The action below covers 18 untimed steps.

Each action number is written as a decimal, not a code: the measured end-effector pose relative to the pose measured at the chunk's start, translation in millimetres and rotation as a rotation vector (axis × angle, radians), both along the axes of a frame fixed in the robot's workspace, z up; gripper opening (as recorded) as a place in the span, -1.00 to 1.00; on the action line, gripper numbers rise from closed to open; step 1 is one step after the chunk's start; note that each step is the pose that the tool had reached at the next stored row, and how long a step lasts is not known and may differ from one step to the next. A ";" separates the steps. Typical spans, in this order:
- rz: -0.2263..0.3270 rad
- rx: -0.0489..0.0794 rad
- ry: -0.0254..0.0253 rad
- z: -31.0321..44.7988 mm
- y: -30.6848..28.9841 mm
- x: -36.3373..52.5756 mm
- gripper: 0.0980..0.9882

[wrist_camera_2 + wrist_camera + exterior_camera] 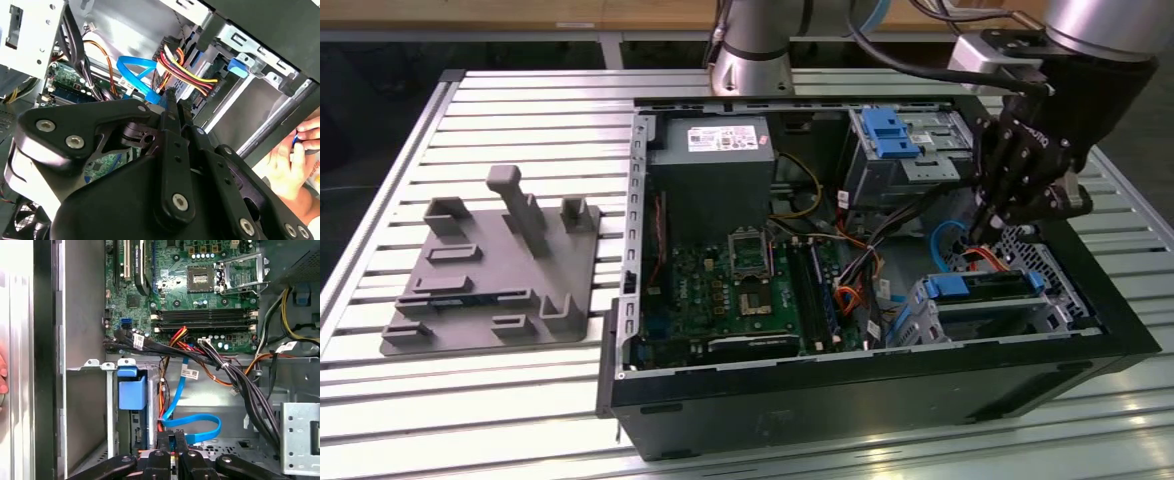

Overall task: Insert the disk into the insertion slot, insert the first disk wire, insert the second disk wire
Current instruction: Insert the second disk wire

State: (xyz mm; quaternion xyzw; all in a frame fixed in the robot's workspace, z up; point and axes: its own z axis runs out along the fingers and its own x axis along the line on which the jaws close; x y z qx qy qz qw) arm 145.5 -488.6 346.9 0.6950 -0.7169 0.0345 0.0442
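Second disk wire (192, 422) looped just beyond fingers (172, 440), closed on its plug end

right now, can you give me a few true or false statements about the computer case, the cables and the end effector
1. The end effector is down inside the open computer case, at the exterior view's right. True.
2. The blue cable lies stretched out flat on the slatted table outside the case. False: it loops inside the case, just beyond the end effector.
3. A grey moulded fixture sits on the table at the exterior view's left. True.
4. The motherboard has been taken out of the case. False: it is mounted inside.
5. A person's hand shows in the second wrist view. True.
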 end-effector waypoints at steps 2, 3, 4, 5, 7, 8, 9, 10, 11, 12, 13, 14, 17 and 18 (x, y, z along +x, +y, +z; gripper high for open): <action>0.000 0.000 0.0001 -0.4 -5.8 0.2 -0.86; 0.000 0.000 0.0001 -0.6 -9.0 0.3 -0.86; 0.000 0.000 0.0001 -0.8 -12.0 0.4 -0.86; 0.000 0.001 0.0000 -1.1 -14.9 0.4 -0.86; 0.000 0.019 -0.0012 -1.6 -18.1 0.4 -0.86; 0.000 0.034 -0.0020 -1.6 -19.1 0.4 -0.86; 0.000 0.050 -0.0029 -1.7 -20.0 0.4 -0.86; 0.000 0.062 -0.0038 -1.6 -21.1 0.4 -0.86; 0.000 0.072 -0.0045 -1.7 -22.5 0.4 -0.86; 0.000 0.079 -0.0044 -1.7 -24.2 0.4 -0.86; 0.000 0.081 -0.0045 -1.7 -25.4 0.4 -0.86; 0.000 0.081 -0.0046 -1.7 -25.6 0.4 -0.86; 0.000 0.081 -0.0046 -1.7 -25.7 0.4 -0.86; 0.000 0.082 -0.0045 -1.7 -25.8 0.4 -0.86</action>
